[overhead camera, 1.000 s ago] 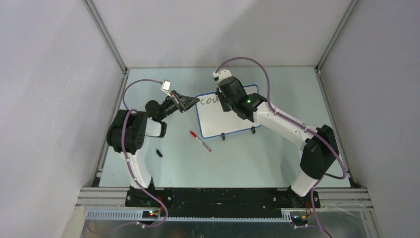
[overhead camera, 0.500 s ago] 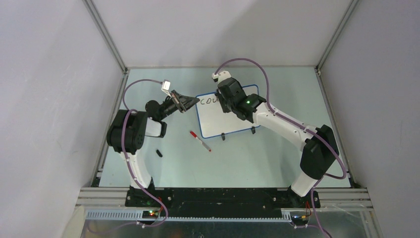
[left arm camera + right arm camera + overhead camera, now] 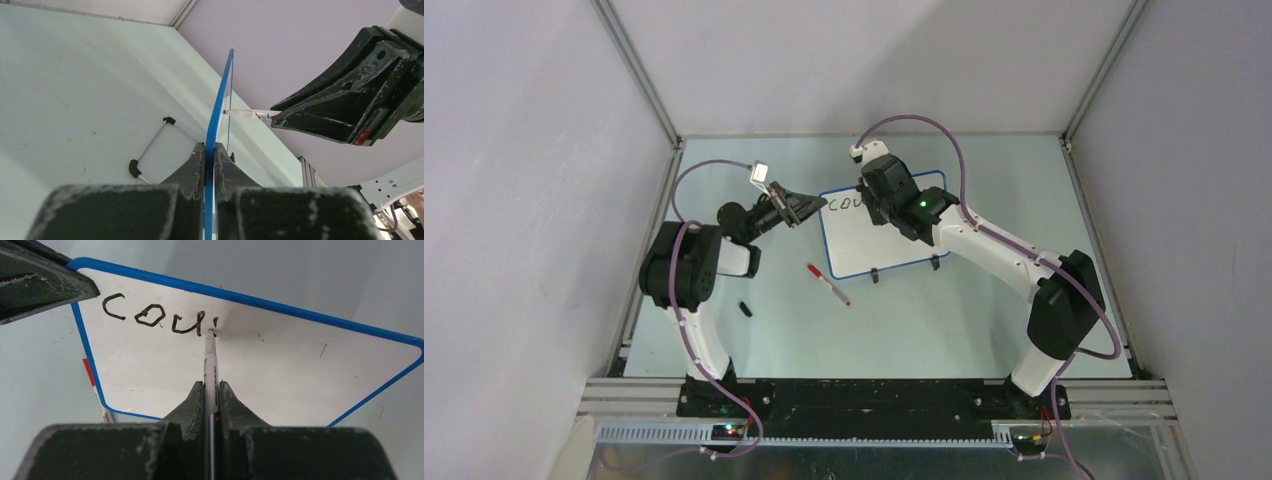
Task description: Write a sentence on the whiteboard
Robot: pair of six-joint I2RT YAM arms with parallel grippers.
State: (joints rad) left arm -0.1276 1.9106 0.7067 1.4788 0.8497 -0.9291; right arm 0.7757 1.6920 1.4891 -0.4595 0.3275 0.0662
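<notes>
The whiteboard [image 3: 864, 250], white with a thin blue rim, is held up off the table and fills the right wrist view [image 3: 260, 375]. My left gripper [image 3: 809, 206] is shut on its left rim, and the board shows edge-on [image 3: 220, 95] between the jaws [image 3: 210, 146]. My right gripper [image 3: 212, 385] is shut on a white marker [image 3: 210, 360]. The marker's tip touches the board just right of the writing. The sentence [image 3: 150, 316] reads "cou" in black, followed by a short fresh stroke. From the top, the right wrist [image 3: 894, 195] hides the marker.
A red-and-white marker [image 3: 828, 284] lies on the table below the board's left corner. A small black cap [image 3: 745, 308] sits nearer the left arm. The board's two black feet [image 3: 875, 275] stick out at its near edge. Walls enclose the table.
The right gripper with the marker has barely moved over the board. The left arm and the board have not moved.
</notes>
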